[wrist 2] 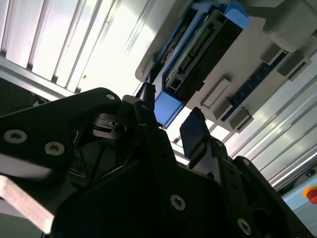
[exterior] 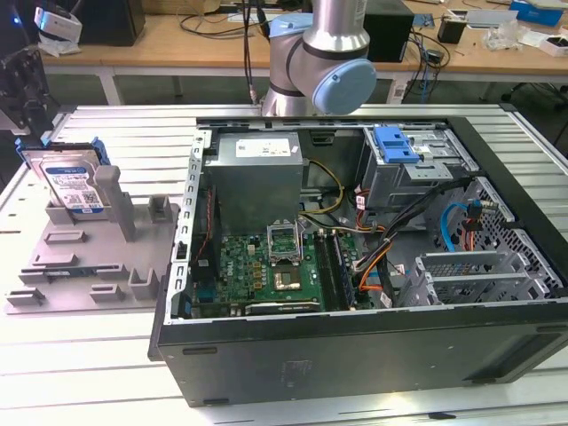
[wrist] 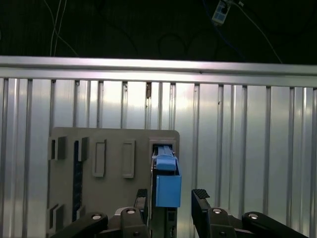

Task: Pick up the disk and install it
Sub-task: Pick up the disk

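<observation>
- The disk (exterior: 73, 182) stands upright in the grey holder (exterior: 80, 266), beside the case (exterior: 355, 355).
- The gripper (wrist: 171, 201) has its fingers apart, one at each side of the blue bracket (wrist: 167, 183).

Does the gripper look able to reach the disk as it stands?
Probably yes: the open gripper hangs right over the disk, straddling its top edge, and nothing lies between them.
</observation>
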`<state>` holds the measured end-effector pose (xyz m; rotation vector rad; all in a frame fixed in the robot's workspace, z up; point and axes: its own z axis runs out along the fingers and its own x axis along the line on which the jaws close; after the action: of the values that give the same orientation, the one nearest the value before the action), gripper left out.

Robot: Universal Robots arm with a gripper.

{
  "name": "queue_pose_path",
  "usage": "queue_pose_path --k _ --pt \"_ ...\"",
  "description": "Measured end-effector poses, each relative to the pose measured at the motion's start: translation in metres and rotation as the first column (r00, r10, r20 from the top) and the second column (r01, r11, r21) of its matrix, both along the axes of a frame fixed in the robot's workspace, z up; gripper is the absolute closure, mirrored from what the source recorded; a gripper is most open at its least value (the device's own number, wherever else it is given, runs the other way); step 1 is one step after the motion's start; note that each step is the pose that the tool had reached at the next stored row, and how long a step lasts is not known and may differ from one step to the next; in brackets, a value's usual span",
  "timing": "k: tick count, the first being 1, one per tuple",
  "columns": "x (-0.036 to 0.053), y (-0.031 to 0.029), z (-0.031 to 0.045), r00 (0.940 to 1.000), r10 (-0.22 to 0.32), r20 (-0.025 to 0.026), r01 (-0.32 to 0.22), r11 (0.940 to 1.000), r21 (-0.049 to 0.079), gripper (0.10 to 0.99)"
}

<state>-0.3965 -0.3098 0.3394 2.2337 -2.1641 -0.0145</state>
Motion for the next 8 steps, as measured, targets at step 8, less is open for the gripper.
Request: queue_pose_path --k 8 --pt "-0.0007 0.0000 -0.0073 1.0000 0.000 0.0001 0.000 1.0000 0.000 0.604"
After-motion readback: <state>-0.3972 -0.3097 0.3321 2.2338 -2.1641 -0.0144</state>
